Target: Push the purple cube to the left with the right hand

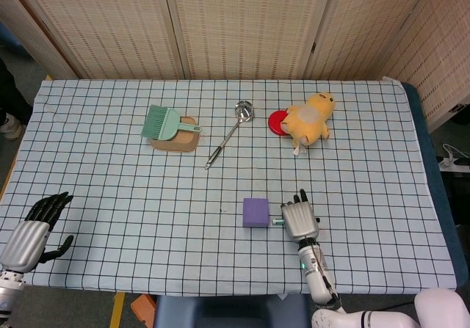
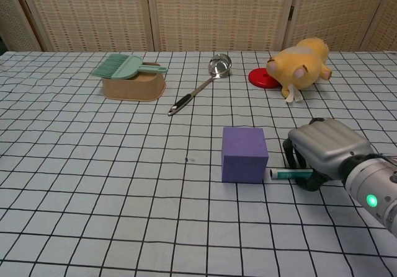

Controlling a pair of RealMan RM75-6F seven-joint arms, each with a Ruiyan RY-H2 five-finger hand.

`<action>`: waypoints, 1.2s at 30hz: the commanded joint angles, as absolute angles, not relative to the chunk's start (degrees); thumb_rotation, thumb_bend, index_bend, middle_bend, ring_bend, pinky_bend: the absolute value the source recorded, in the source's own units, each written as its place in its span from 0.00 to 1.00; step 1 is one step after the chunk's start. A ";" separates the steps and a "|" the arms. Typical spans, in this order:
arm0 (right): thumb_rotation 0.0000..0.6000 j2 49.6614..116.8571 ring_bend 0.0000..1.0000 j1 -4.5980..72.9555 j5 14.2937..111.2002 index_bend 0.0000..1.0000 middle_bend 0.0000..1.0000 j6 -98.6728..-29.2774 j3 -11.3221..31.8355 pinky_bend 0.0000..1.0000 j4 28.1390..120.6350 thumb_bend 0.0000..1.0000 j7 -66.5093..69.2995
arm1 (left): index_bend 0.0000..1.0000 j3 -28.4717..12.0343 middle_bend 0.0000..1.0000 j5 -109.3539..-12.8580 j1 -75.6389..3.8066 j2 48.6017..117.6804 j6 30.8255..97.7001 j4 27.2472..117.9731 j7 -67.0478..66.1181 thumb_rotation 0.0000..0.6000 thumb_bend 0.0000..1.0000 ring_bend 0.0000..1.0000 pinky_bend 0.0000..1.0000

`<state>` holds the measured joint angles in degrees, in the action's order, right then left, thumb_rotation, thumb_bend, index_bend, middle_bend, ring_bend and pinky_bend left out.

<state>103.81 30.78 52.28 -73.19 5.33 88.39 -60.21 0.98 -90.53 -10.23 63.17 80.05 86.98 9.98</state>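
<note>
The purple cube (image 1: 255, 212) (image 2: 245, 153) sits on the checked cloth, near the front and slightly right of centre. My right hand (image 1: 299, 221) (image 2: 324, 151) rests on the cloth just right of it, palm down, with fingers (image 2: 291, 156) curled to the table. A teal rod (image 2: 290, 173) pokes out from under the palm toward the cube's right face, its tip almost touching; what it is I cannot tell. My left hand (image 1: 33, 232) lies at the front left corner, far from the cube, fingers spread and empty.
Further back are a tan box (image 2: 133, 85) with a green brush (image 2: 121, 67) on it, a metal ladle (image 2: 198, 91), a red disc (image 2: 262, 77) and a yellow plush toy (image 2: 301, 60). Bare cloth stretches left of the cube.
</note>
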 commanded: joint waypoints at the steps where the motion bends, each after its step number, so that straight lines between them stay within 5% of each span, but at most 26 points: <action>1: 1.00 103.88 0.28 30.75 52.57 0.73 0.56 -73.49 5.05 0.16 88.29 0.29 -60.24 | 0.00 0.97 0.00 -90.48 -10.27 63.15 79.95 86.99 10.04 1.00 0.40 0.00 0.07; 15: 1.00 102.85 0.63 29.78 54.89 1.00 0.84 -74.89 3.72 0.50 87.70 0.39 -58.23 | 0.00 0.69 0.00 -89.85 -10.01 63.11 80.33 86.95 9.75 1.00 0.40 0.00 0.07; 36: 1.00 99.40 0.65 31.97 55.99 1.00 0.87 -72.35 6.10 0.51 91.42 0.41 -57.05 | 0.00 0.23 0.00 -88.53 -10.07 63.60 79.63 86.50 8.86 1.00 0.40 0.00 0.07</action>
